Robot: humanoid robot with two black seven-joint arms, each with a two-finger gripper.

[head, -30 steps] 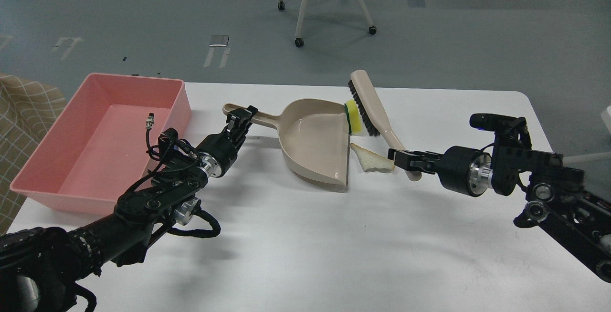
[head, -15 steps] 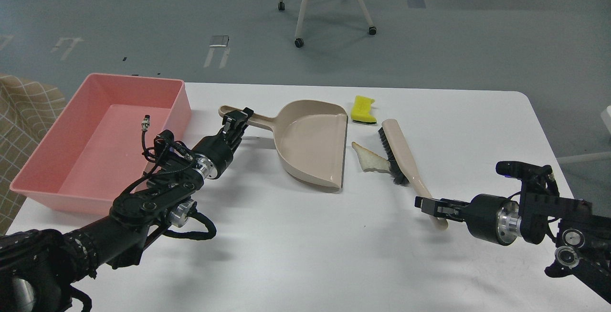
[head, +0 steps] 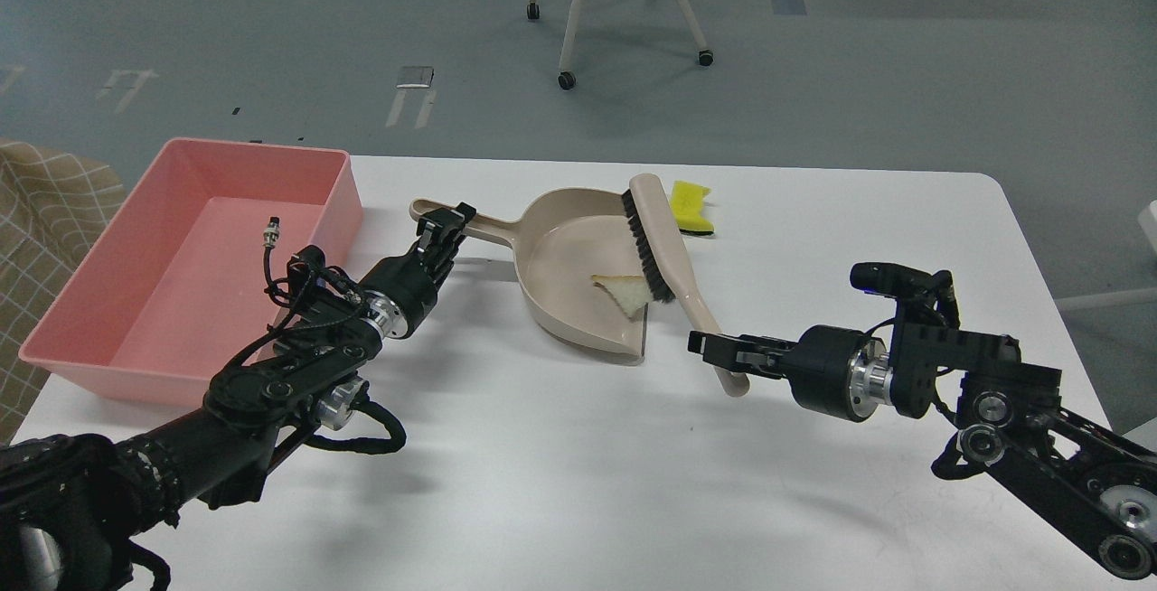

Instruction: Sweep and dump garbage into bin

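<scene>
While left fingers (head: 443, 228) clamp dustpan (head: 578, 266), right fingers (head: 714, 347) clamp brush (head: 664, 252).

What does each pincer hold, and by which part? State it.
The left pincer is shut on the dustpan, gripping its long handle near the far end. The right pincer is shut on the brush, gripping the end of its handle.
</scene>
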